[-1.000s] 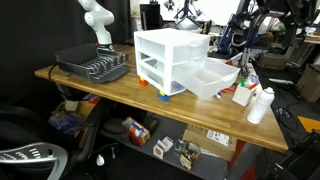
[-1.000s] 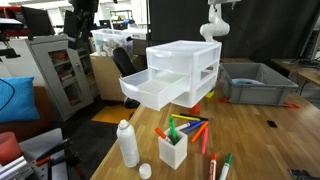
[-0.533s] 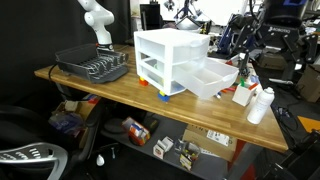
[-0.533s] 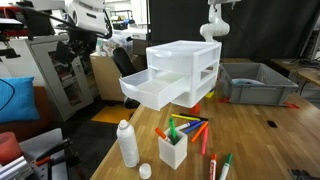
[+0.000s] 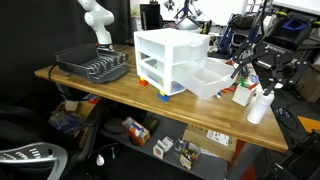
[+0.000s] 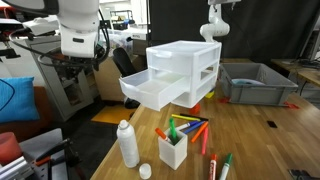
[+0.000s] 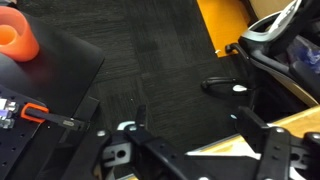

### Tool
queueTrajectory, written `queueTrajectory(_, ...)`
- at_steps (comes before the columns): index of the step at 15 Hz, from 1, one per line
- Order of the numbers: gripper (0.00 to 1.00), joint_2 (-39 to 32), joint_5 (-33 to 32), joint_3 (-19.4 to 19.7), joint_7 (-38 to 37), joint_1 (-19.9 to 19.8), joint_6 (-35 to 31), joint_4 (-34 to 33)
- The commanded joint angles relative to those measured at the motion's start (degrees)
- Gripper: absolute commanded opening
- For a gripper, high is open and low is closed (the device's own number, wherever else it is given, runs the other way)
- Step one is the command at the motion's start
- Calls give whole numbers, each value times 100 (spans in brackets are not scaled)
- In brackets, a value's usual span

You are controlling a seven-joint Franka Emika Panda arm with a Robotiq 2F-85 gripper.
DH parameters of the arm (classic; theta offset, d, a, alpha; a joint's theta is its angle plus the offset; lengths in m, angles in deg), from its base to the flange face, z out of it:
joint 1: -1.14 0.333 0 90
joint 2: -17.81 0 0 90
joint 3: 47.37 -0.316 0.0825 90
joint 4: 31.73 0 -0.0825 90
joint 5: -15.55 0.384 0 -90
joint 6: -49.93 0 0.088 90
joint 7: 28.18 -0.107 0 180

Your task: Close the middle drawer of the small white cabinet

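Observation:
The small white cabinet (image 5: 163, 52) stands mid-table and shows in both exterior views (image 6: 192, 60). Its middle drawer (image 5: 212, 78) is pulled far out over the table's edge (image 6: 155, 92); the top and bottom drawers are in. My gripper (image 5: 258, 68) hangs in the air beyond the drawer's open front, apart from it, and is large and close in an exterior view (image 6: 80, 58). In the wrist view my gripper (image 7: 195, 121) is open and empty, its dark fingers (image 7: 140, 116) spread over floor and a strip of wooden table edge.
A dark wire dish rack (image 5: 95, 65) sits beside the cabinet, a grey bin (image 6: 255, 82) in an exterior view. A white bottle (image 5: 260, 105), a cup of markers (image 6: 174, 146) and loose markers (image 6: 220, 165) stand near the open drawer. Office chairs and clutter lie around.
My arm has come down into both exterior views, nearer to the front of the open drawer. The drawer and cabinet have not moved.

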Motion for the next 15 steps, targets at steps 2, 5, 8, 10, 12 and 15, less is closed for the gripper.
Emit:
queueTrajectory(2,53,-384,541,88,271,13,-526,0)
queueTrajectory(5,31,-665,611,133,221,-2,-641,3)
queueTrajectory(8,11,-862,679,155,175,-14,-860,3)
queueTrajectory(10,1,-974,531,168,56,-41,-966,2)
queueTrajectory(12,0,-1049,430,206,33,-64,-1015,1)
queueTrajectory(15,0,-1117,-18,241,-169,-139,-988,-40)
